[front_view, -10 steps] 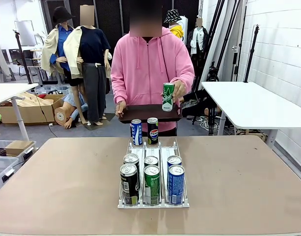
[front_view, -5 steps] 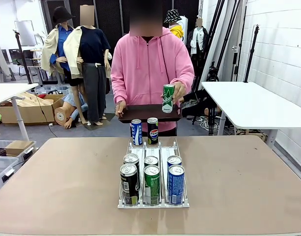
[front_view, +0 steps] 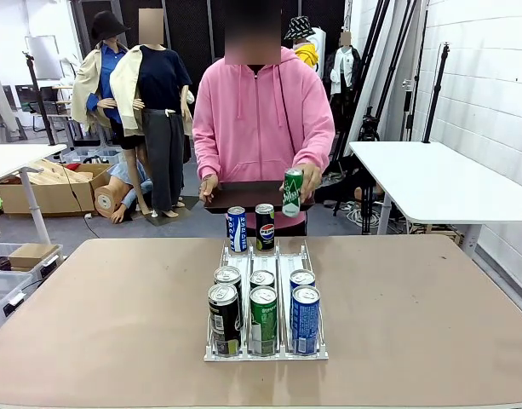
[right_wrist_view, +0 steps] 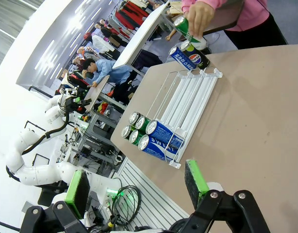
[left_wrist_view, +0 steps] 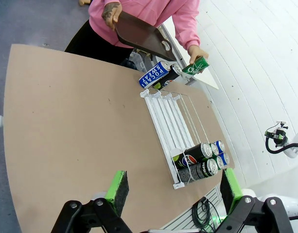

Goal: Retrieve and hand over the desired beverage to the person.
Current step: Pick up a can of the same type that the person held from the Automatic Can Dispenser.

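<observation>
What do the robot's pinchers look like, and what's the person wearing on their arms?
The left gripper and right gripper look the same: black, with two chunky, angular fingers each. Every finger has a flat, bright green pad on its inner side. The person wears long pink sweatshirt sleeves that reach down to the wrists.

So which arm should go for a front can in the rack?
Right, slightly; close call. Both are open and clear of the rack. The front cans sit between the fingers of the right claw; for the left claw they lie off toward one finger.
</observation>
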You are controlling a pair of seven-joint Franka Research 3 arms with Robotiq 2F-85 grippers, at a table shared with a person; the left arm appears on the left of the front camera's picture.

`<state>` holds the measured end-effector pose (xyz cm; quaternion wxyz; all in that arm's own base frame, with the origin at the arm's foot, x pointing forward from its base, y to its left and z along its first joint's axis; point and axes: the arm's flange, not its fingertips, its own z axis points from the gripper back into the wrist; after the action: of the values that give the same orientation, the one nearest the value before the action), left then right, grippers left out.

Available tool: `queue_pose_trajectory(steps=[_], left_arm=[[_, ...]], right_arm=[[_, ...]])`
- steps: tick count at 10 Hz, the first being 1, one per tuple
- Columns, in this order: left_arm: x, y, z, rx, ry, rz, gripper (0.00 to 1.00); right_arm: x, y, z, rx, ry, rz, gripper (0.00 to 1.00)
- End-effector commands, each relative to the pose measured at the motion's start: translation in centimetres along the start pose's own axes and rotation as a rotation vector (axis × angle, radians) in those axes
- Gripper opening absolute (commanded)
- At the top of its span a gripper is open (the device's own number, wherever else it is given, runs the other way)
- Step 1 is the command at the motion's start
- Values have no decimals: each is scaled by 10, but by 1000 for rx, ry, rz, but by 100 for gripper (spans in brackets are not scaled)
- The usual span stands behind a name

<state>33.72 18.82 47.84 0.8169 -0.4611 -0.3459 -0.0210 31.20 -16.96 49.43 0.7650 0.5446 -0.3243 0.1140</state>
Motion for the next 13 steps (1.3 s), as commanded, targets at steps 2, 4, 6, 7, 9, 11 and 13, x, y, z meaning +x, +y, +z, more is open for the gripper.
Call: queue_pose_trajectory(steps=[2,4,6,7,9,11,13], left_arm=[[1,-2,2,-15,-15,3,100],[1,-2,2,-15,-15,3,100],[1,-2,2,-15,-15,3,100],[1,-2,2,-15,-15,3,100],[1,-2,2,-15,-15,3,100],[1,-2,2,-15,-15,3,100],[1,-2,2,-15,-15,3,100]], right_arm=[[-1,-2,1,12,0,5,100],[-1,-2,1,12,0,5,100],[-1,-2,1,12,0,5,100],[-1,-2,1,12,0,5,100],[-1,-2,1,12,0,5,100],[-1,-2,1,12,0,5,100],[-1,-2,1,12,0,5,100]])
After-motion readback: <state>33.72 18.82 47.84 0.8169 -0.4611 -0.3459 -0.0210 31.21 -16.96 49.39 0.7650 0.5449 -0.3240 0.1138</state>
